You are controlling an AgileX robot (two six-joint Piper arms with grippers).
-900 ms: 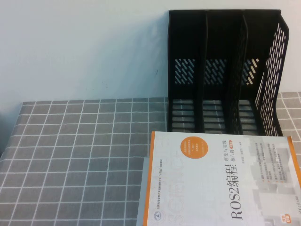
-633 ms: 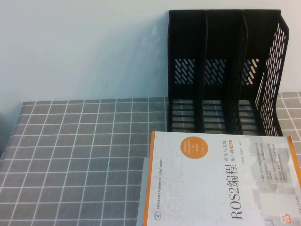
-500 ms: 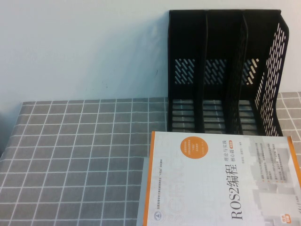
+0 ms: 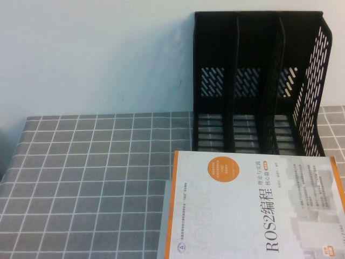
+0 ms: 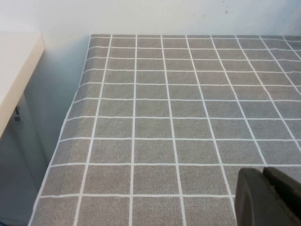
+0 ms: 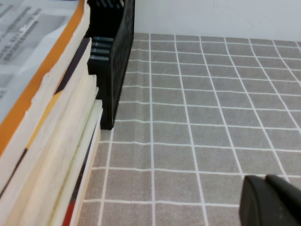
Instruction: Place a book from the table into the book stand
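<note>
A white book with an orange border and "ROS2" title point(image 4: 253, 208) lies on top of a stack at the table's near right. The stack's page edges show in the right wrist view point(image 6: 51, 141). The black three-slot book stand point(image 4: 256, 81) stands upright behind it against the wall, its slots empty; its corner shows in the right wrist view point(image 6: 110, 61). My left gripper point(image 5: 268, 197) is shut, low over bare cloth at the left. My right gripper point(image 6: 273, 200) is shut, over the cloth to the right of the stack. Neither arm shows in the high view.
The table is covered with a grey cloth with a white grid point(image 4: 91, 178). Its left edge drops off beside a pale cabinet point(image 5: 14, 70). A white wall point(image 4: 97, 54) runs behind the table.
</note>
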